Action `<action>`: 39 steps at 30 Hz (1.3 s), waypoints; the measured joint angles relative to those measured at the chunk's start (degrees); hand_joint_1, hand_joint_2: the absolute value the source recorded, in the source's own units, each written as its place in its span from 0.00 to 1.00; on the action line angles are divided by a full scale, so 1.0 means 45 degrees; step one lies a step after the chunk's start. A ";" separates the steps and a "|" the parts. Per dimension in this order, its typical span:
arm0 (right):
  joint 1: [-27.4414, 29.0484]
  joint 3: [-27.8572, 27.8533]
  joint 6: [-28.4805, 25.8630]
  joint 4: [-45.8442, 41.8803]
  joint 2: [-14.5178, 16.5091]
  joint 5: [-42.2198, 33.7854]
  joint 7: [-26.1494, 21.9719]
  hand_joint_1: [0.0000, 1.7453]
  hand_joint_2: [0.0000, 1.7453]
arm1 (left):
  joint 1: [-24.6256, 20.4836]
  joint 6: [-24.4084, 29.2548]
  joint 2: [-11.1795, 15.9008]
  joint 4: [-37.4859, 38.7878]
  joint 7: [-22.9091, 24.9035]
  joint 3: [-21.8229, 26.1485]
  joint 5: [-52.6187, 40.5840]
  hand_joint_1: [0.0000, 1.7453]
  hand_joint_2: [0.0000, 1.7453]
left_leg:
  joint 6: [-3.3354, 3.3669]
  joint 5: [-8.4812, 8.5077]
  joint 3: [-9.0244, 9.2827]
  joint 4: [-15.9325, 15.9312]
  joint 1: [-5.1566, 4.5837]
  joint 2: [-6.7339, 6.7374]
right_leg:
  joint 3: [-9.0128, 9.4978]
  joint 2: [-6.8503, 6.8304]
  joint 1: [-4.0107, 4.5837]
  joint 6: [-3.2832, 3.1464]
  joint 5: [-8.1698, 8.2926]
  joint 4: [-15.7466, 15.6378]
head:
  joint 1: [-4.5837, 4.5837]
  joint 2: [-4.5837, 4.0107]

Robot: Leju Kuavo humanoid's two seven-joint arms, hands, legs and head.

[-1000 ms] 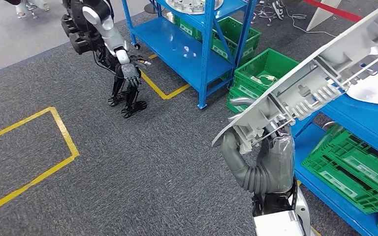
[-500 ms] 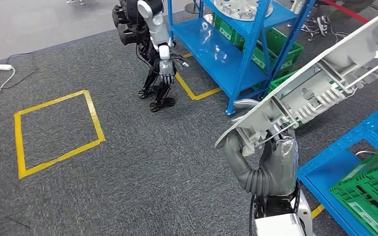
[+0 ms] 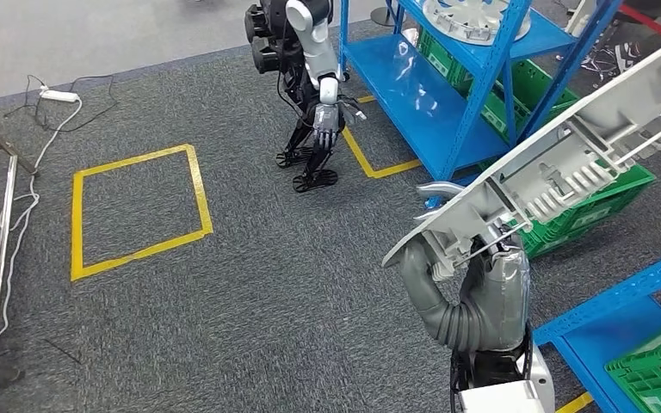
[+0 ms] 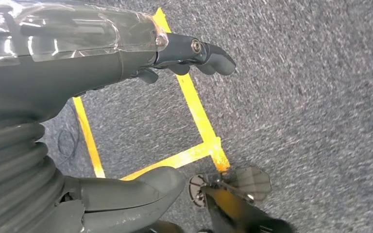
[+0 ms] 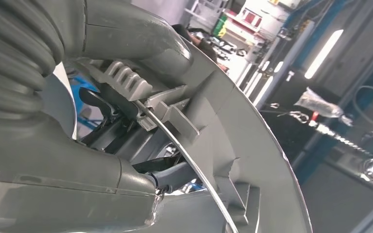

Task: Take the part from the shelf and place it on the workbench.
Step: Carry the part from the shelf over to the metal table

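Carrying the part, bench partly in view

Right hand (image 3: 473, 271) has its fingers (image 5: 126, 104) closed around the low end of the long grey part (image 3: 559, 163), which tilts up over the carpet, near the blue shelf (image 3: 473, 86). Left hand (image 4: 126, 53) hangs with nothing in it, fingers loosely extended. My read: keep the grasp firm and turn slowly so the high end stays off the shelf posts.

The robot's right hand (image 3: 469, 284) is sheathed in a grey ribbed rubber cover with a thick grey thumb, above a glossy white forearm casing (image 3: 499, 397) and black cabling. The left hand (image 4: 77, 73) wears the same grey ribbed cover under clear, shiny plastic film, with dark fingers (image 4: 209, 53) bearing a small silver screw.
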 joint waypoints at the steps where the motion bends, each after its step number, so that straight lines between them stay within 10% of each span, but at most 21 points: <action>1: 0.0007 -0.0023 0.0001 -0.0032 -0.0001 0.0001 -0.0015 1.00 1.00 | -0.0014 0.0004 -0.0009 0.0000 -0.0028 0.0000 0.0000 0.00 1.00 | 0.0030 0.0287 0.0486 -0.0849 -0.0011 0.0239 | 0.0047 -0.0082 0.0015 0.0088 -0.0067 0.0020 | -0.0034 0.0000; 3: 0.0001 -0.0057 0.0006 -0.0097 -0.0011 0.0004 -0.0035 1.00 1.00 | -0.0034 0.0005 -0.0029 0.0000 -0.0034 0.0000 0.0000 0.00 1.00 | 0.0204 0.0437 0.0973 -0.1702 -0.0100 0.0524 | 0.0144 -0.0236 0.0036 0.0257 -0.0175 0.0042 | -0.0015 0.0000; 7: -0.0063 -0.0067 0.0015 -0.0135 -0.0013 -0.0016 -0.0039 1.00 1.00 | -0.0034 0.0014 -0.0028 -0.0001 0.0061 0.0002 0.0002 0.00 1.00 | 0.0637 0.0461 0.0935 -0.1755 -0.0207 0.0038 | 0.0127 -0.0201 -0.0086 0.0531 -0.0543 0.0341 | 0.0106 0.0000; 12: -0.0282 0.0017 0.0016 -0.0087 -0.0029 -0.0208 -0.0052 1.00 1.00 | -0.0070 0.0234 0.0020 -0.0006 -0.0571 0.0005 0.0033 0.00 1.00 | 0.0909 0.0499 0.0964 -0.1776 -0.0389 -0.0651 | -0.1618 0.0636 -0.0010 0.0379 -0.2074 0.3932 | 0.0451 0.0000; 16: -0.0580 0.0103 0.0020 0.0000 -0.0029 -0.0361 -0.0104 1.00 1.00 | -0.0080 0.0279 0.0084 -0.0005 -0.0537 0.0059 0.0044 0.00 1.00 | 0.0927 0.0493 0.1057 -0.1758 -0.0516 -0.1270 | -0.0845 0.1197 0.0218 -0.0073 -0.0344 0.1582 | 0.0450 0.0000; 20: -0.0621 0.0137 0.0018 0.0013 -0.0023 -0.0497 -0.0416 1.00 1.00 | -0.0086 0.0242 0.0112 -0.0004 -0.0270 0.0172 0.0067 0.00 1.00 | 0.0752 0.0573 0.0928 -0.1760 -0.0477 -0.1770 | -0.0342 0.1461 0.0292 -0.0249 0.0013 0.0318 | 0.0424 0.0000; 24: -0.0341 0.0120 0.0019 0.0086 0.0052 -0.1010 -0.1101 1.00 1.00 | -0.0079 0.0196 0.0196 -0.0001 0.0416 0.0295 0.0062 0.00 1.00 | 0.0506 -0.0261 0.0257 -0.0490 -0.0474 -0.0584 | -0.0196 0.0859 0.0236 -0.0388 0.0203 0.0001 | 0.0253 0.0000; 28: -0.0068 0.0130 0.0021 0.0220 0.0068 -0.1121 -0.1353 1.00 1.00 | -0.0055 0.0189 0.0305 -0.0001 0.0847 0.0318 0.0009 0.00 1.00 | 0.0172 -0.0988 -0.0842 0.1697 -0.0176 -0.0397 | -0.0194 0.0237 0.0206 -0.0353 0.0158 -0.0004 | 0.0102 0.0000; 31: -0.0003 0.0134 0.0021 0.0312 0.0080 -0.1151 -0.1368 1.00 1.00 | -0.0056 0.0190 0.0392 -0.0001 0.0879 0.0336 0.0006 0.00 1.00 | 0.0017 0.0075 0.0401 -0.0508 -0.0060 0.0177 | -0.0127 -0.0128 0.0161 -0.0162 0.0031 0.0074 | 0.0021 0.0000; 34: 0.0036 0.0111 0.0022 0.0331 0.0087 -0.1218 -0.1299 1.00 1.00 | -0.0080 0.0198 0.0408 -0.0001 0.0846 0.0372 0.0050 0.00 1.00 | 0.0217 0.0330 0.1069 -0.1685 -0.0137 0.0610 | -0.0042 -0.0377 0.0165 0.0114 -0.0132 0.0173 | 0.0051 0.0000; 36: 0.0192 0.0039 0.0022 0.0329 0.0089 -0.1345 -0.1299 1.00 1.00 | -0.0080 0.0197 0.0419 -0.0001 0.0681 0.0399 0.0062 0.00 1.00 | 0.0434 0.0359 0.1046 -0.1704 -0.0180 0.0339 | 0.0033 -0.0497 0.0092 0.0270 -0.0191 0.0172 | 0.0101 0.0000; 39: 0.0673 -0.0141 0.0010 0.0322 0.0101 -0.1683 -0.1714 1.00 1.00 | -0.0112 0.0170 0.0419 -0.0004 0.0762 0.0408 0.0017 0.00 1.00 | 0.0680 0.0433 0.1047 -0.1751 -0.0185 -0.0116 | -0.0423 0.0142 0.0003 0.0411 -0.1008 0.1339 | 0.0239 0.0000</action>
